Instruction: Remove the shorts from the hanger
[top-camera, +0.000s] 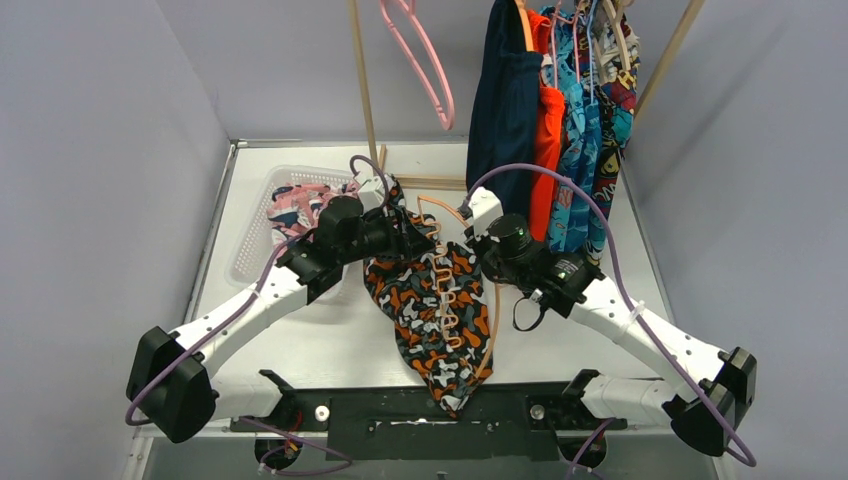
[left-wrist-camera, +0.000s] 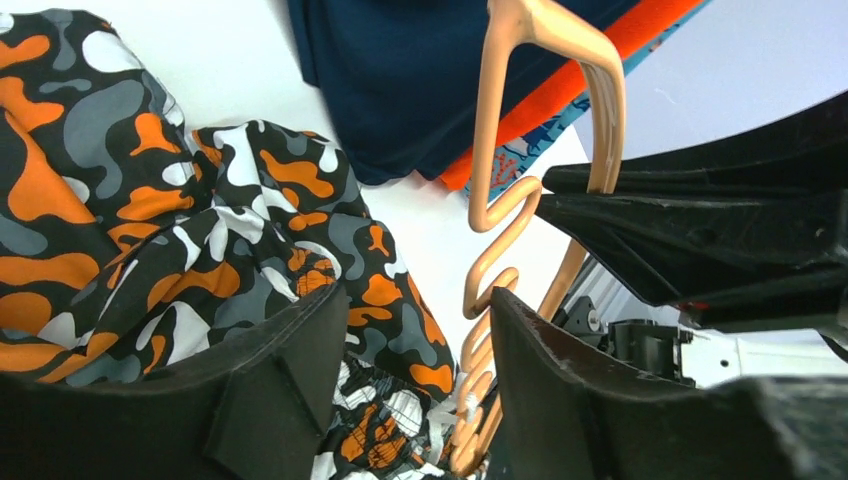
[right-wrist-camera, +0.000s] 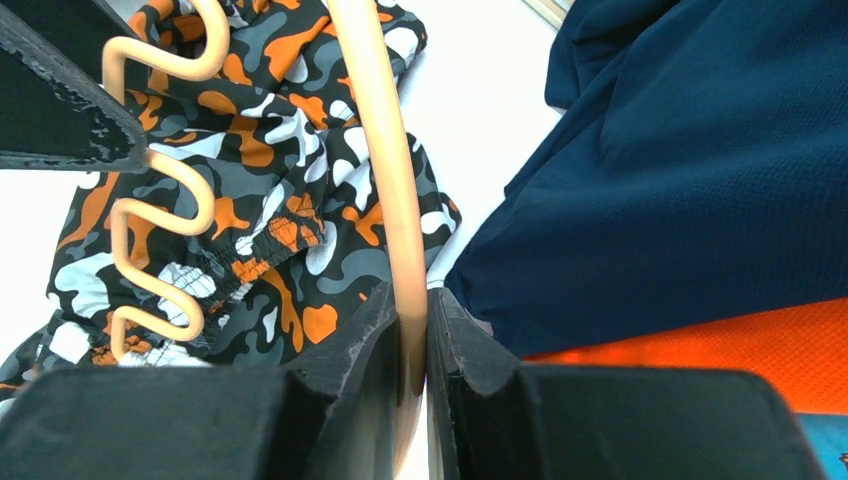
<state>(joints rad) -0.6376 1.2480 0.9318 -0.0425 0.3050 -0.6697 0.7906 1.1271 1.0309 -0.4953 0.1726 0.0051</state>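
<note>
Black shorts with orange-white print (top-camera: 430, 310) lie on the table between the arms, off and below a peach hanger (top-camera: 447, 300) with a wavy bar. My left gripper (top-camera: 415, 236) is open. In the left wrist view its jaws (left-wrist-camera: 415, 310) stand apart, with the shorts' fabric (left-wrist-camera: 150, 200) and the wavy hanger bar (left-wrist-camera: 495, 260) in the gap. My right gripper (top-camera: 478, 240) is shut on the hanger's smooth arm (right-wrist-camera: 380, 150), which is pinched between its pads (right-wrist-camera: 412, 300). The printed shorts (right-wrist-camera: 290, 130) lie left of that arm.
A white basket (top-camera: 250, 240) at the back left holds pink printed shorts (top-camera: 300, 205). On a wooden rack at the back right hang navy (top-camera: 505, 110), orange-red (top-camera: 548, 140), teal (top-camera: 580, 150) and comic-print (top-camera: 618, 110) shorts. A bare pink hanger (top-camera: 425, 60) also hangs there.
</note>
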